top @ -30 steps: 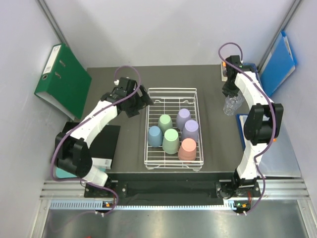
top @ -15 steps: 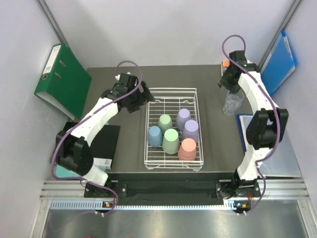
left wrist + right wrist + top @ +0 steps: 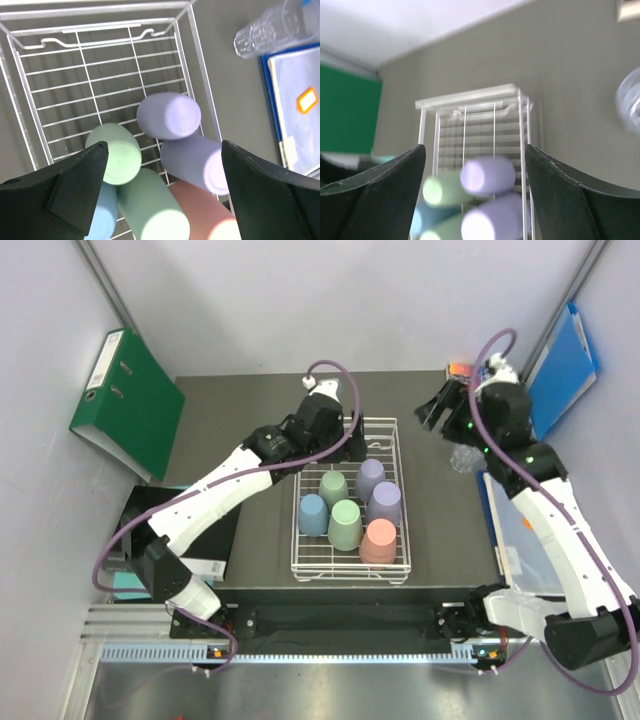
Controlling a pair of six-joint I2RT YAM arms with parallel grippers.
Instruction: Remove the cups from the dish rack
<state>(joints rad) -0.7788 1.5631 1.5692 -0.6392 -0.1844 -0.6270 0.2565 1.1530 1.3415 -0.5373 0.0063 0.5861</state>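
Observation:
The white wire dish rack (image 3: pixel 302 540) holds several upturned cups: two lilac (image 3: pixel 371 478), two mint (image 3: pixel 346 523), one light blue (image 3: pixel 313 513) and one salmon (image 3: pixel 378 540). My left gripper (image 3: pixel 352 448) hovers open over the rack's far end. In its wrist view, the left gripper (image 3: pixel 164 145) spans the lilac cups (image 3: pixel 169 115) and a mint cup (image 3: pixel 114 152) below, touching none. A clear glass (image 3: pixel 465 455) stands on the table right of the rack. My right gripper (image 3: pixel 432 412) is open and empty beside it, facing the rack (image 3: pixel 470 105).
A green binder (image 3: pixel 125 405) leans at the far left and a blue folder (image 3: pixel 565 365) at the far right. A blue clipboard with paper (image 3: pixel 508 530) lies at the right table edge. A black box (image 3: pixel 205 530) sits at the near left.
The right gripper opened, left the clear glass on the table and swung up to face the rack. The left arm reached right, over the rack's far end.

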